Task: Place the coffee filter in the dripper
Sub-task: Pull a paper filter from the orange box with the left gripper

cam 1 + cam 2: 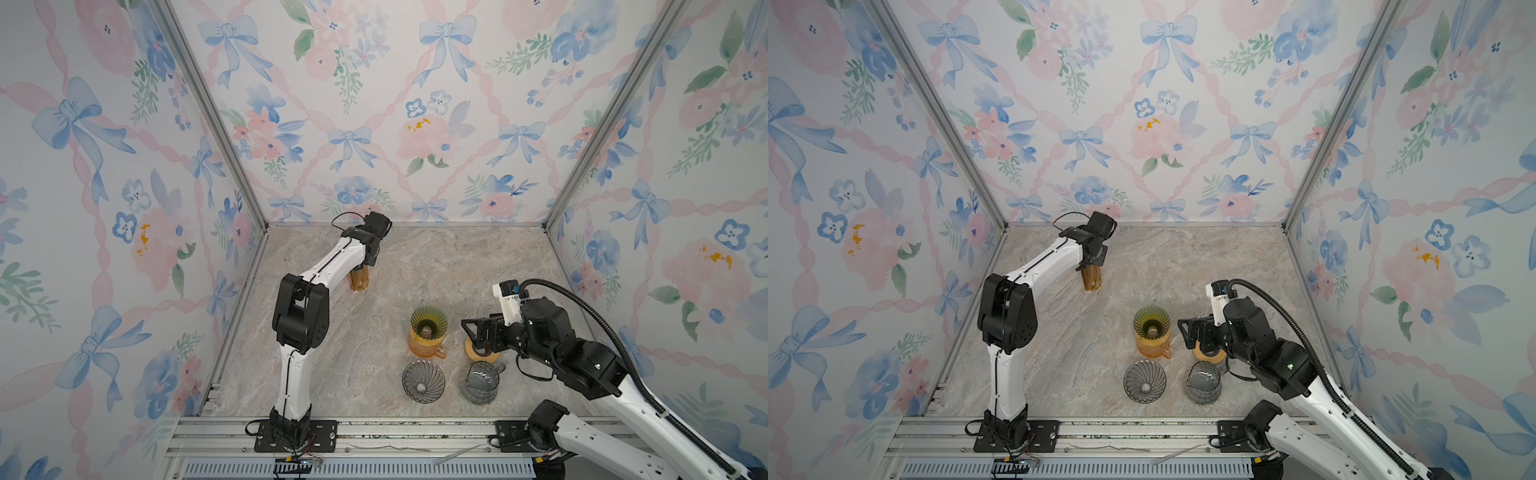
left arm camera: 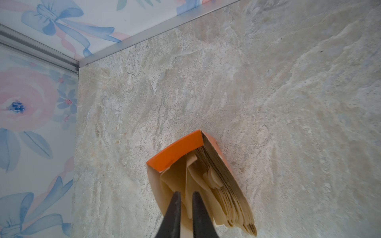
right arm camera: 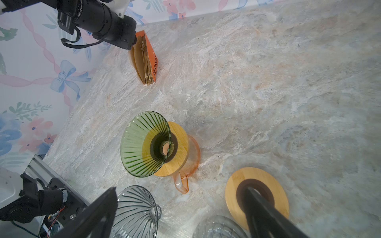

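Observation:
An orange box of brown paper filters stands open at the back left of the marble table. My left gripper reaches down into it, its jaws slightly open and not yet closed on a coffee filter. A green ribbed dripper sits on an amber glass carafe with a wooden collar. A grey ribbed dripper stands on the table in front of it. My right gripper hangs open to the right of the green dripper, holding nothing.
A wooden ring lies under one right finger. A grey glass carafe stands at the front right. Walls close the table on three sides, and an aluminium rail runs along the front.

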`<act>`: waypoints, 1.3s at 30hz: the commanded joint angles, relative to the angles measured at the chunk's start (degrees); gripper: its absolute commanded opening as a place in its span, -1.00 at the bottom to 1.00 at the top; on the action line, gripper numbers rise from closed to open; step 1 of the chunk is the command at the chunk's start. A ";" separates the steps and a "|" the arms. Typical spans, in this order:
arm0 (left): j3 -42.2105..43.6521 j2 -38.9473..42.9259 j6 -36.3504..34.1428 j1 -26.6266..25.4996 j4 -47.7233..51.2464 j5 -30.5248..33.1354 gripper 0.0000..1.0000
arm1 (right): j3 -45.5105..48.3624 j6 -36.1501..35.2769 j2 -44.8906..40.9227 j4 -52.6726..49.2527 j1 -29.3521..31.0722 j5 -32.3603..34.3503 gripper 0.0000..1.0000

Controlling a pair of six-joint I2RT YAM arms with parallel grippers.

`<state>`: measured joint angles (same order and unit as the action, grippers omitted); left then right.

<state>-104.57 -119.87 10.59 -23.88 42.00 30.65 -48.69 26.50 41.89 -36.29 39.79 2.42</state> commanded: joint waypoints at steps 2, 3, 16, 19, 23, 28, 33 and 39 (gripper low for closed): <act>-1.85 -1.89 -0.92 0.58 0.44 0.33 -0.71 | 1.21 0.11 -0.58 -1.28 -0.30 1.10 0.93; -1.94 -2.04 -1.01 0.58 0.43 0.26 -0.71 | 1.14 0.18 -0.58 -1.26 -0.27 1.10 0.93; -2.40 -3.40 -0.92 1.58 0.45 0.37 -0.83 | 2.00 0.48 -1.52 -1.58 -0.30 1.80 0.93; -2.37 -3.35 -0.84 1.66 0.47 -0.07 -0.90 | 2.19 0.49 -1.89 -1.68 -0.33 2.07 0.93; -2.32 -2.52 -0.58 1.71 0.54 -0.59 -1.00 | 2.40 0.55 -1.99 -1.74 -0.34 2.21 0.93; -1.87 -0.25 -0.48 1.71 0.61 -1.45 -1.00 | 2.44 0.68 -1.90 -1.53 -0.33 2.24 0.93; -0.37 2.90 0.65 1.72 0.72 -3.46 -1.00 | 2.21 0.97 -1.75 -1.06 -0.38 2.31 0.93; 2.49 6.49 2.06 1.64 0.84 -4.56 -1.00 | 1.77 1.08 -1.11 -0.62 -0.33 1.81 0.93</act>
<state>-103.77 -116.33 11.14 -22.46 42.02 27.24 -46.78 26.96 40.53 -36.62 39.79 3.70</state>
